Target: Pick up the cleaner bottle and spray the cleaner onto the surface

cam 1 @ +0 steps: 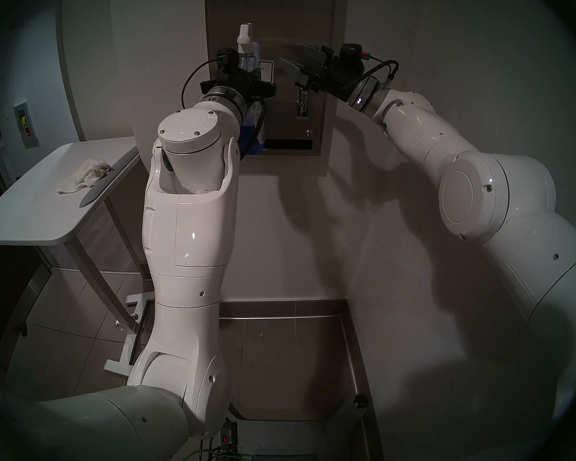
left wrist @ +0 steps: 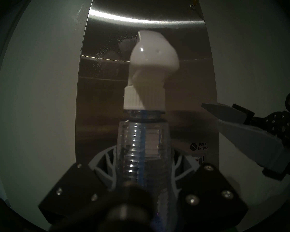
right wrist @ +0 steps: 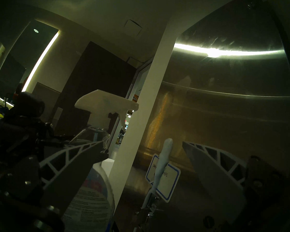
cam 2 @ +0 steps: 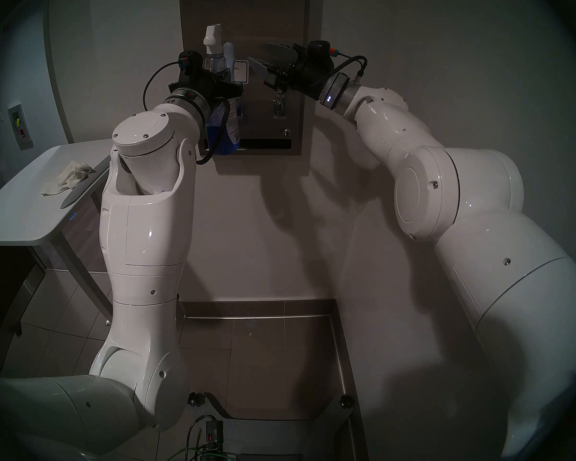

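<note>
The cleaner bottle (cam 1: 245,34) stands upright with its white spray head on top and blue liquid low in its body. My left gripper (cam 1: 251,70) is shut on its ribbed clear neck (left wrist: 141,143). The nozzle faces the surface (cam 1: 300,18), a tall brushed steel dispenser front on the wall just behind the bottle. Fine speckles and a smear (left wrist: 124,42) show on the steel beside the spray head (left wrist: 151,59). My right gripper (cam 1: 295,58) is open and empty to the right of the bottle, close to the steel. In the right wrist view the spray head (right wrist: 104,99) and the bottle's label (right wrist: 90,201) lie at the left.
A white table (cam 1: 30,217) at the left carries a crumpled white cloth (cam 1: 84,176). The dispenser has a blue-bordered label (right wrist: 167,181), a coin mechanism (cam 1: 301,101) and a bottom slot (cam 1: 290,145). A plain white wall runs below and to its right.
</note>
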Controlling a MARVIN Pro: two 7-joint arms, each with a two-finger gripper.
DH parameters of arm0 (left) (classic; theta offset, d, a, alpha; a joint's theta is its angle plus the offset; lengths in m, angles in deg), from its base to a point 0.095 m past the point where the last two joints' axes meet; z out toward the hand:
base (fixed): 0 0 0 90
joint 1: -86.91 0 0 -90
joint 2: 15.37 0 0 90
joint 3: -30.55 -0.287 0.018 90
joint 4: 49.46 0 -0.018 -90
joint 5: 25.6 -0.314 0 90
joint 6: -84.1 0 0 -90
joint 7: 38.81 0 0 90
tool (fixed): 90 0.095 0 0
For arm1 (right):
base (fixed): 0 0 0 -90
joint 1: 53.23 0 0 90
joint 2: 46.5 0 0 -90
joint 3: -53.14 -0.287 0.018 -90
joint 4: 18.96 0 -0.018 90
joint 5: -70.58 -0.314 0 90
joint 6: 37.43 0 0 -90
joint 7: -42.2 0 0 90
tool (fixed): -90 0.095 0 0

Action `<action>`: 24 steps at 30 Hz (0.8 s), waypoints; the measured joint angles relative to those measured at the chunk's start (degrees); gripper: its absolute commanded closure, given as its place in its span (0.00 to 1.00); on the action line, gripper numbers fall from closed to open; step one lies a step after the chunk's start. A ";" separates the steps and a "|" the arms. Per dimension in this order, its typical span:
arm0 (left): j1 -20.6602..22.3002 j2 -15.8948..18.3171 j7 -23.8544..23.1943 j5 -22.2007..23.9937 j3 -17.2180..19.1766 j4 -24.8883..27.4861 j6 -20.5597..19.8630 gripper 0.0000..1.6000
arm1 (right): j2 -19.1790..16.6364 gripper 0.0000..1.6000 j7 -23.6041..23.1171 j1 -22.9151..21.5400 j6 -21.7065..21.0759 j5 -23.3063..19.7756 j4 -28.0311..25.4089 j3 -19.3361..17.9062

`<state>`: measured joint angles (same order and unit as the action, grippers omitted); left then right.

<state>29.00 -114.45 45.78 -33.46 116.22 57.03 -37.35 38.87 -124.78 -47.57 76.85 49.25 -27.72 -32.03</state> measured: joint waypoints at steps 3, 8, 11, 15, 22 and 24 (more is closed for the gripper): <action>-0.04 0.00 0.03 0.03 0.00 0.00 -0.07 1.00 | 0.00 0.00 -1.50 1.25 0.49 0.03 0.19 0.04; -0.11 0.00 0.08 0.08 -0.01 -0.03 -0.21 1.00 | -0.03 0.00 -3.05 3.64 1.24 0.06 0.74 0.05; -0.16 0.00 0.11 0.12 -0.01 -0.05 -0.35 1.00 | -0.13 0.00 -2.53 5.33 1.97 0.06 1.06 0.01; -0.22 0.00 0.13 0.15 -0.02 -0.05 -0.49 1.00 | -0.22 0.00 -1.81 6.43 2.65 0.06 1.17 -0.03; -0.39 0.00 0.20 0.22 -0.03 -0.07 -0.80 1.00 | -0.06 0.00 -0.34 8.06 4.05 0.01 1.25 -0.05; -0.43 0.00 0.22 0.23 -0.03 -0.07 -0.89 1.00 | 0.21 0.00 -0.03 8.48 4.35 0.01 1.27 -0.05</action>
<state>28.57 -114.45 45.99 -33.23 116.18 56.96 -38.24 39.08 -124.81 -39.08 81.20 49.26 -26.45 -32.08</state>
